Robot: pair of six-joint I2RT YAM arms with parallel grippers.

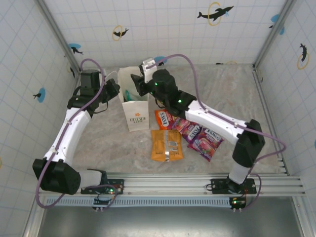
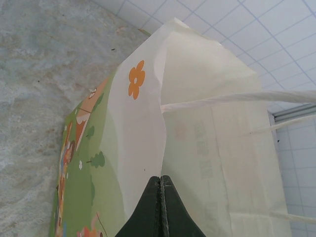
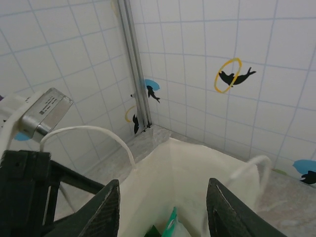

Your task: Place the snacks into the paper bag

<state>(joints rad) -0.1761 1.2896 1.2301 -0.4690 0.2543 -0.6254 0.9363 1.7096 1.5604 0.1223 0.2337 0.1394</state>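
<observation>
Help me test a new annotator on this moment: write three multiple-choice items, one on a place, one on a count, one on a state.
1. Where is the right gripper?
A. Over the open mouth of the paper bag
B. Resting by its own base
C. Against the back wall

2. How many snack packets lie on the table outside the bag?
A. Two
B. Four
C. Seven

3. What is the left gripper doing?
A. Hanging open above the table
B. Shut on the bag's upper edge
C. Holding a packet

Answers:
1 A: the right wrist view looks down between its open fingers into the bag.
2 B: one orange, one red-orange and two magenta-purple packets show in front of the bag.
3 B: its fingers meet on the paper.
</observation>
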